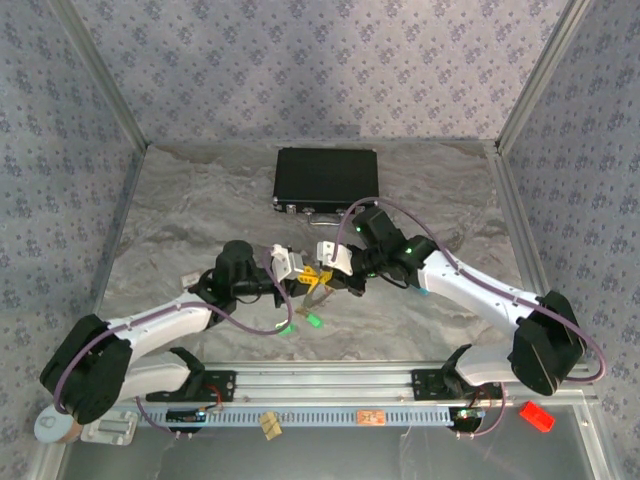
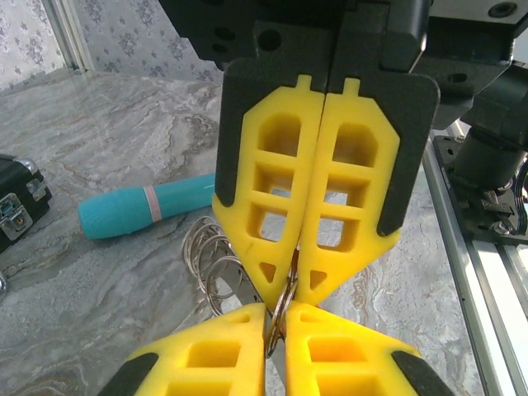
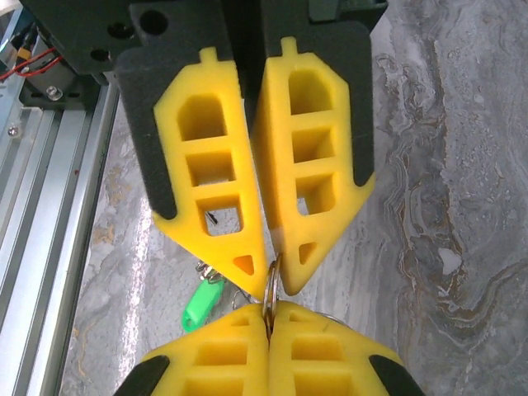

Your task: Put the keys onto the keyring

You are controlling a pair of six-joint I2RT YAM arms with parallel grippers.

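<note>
– Well, what sits nearest, on the arm-base side of the grippers?
– A red block (image 1: pixel 536 415), well behind the right gripper (image 3: pixel 268 312), by that arm's base. Closer in, a green key (image 3: pixel 202 304) lies on the surface (image 1: pixel 200 220) just on the near side of the meeting fingertips. The right wrist view shows its plastic head plainly, with its lower end in full view. From above it is a mere fleck, with a second green bit (image 1: pixel 285 328) beside it, too small to name.
– And the grippers themselves?
– Tip to tip. The right gripper is clamped tight on the keyring (image 3: pixel 271 287), fingers pressed together. The left gripper (image 2: pixel 276 318) pinches the same ring from the opposite side, its jaws a hair apart around the wire.
– How much of the ring can you see?
– The left wrist view gives most of it: silvery coils fan out to the left of the fingertips. From above it is too thin to make out. Whether the green key hangs on it I cannot tell.
– Beyond them?
– A teal cylinder (image 2: pixel 148 210) lies past the right gripper, partly hidden behind it. The black case (image 1: pixel 325 178) is farthest off.
</note>
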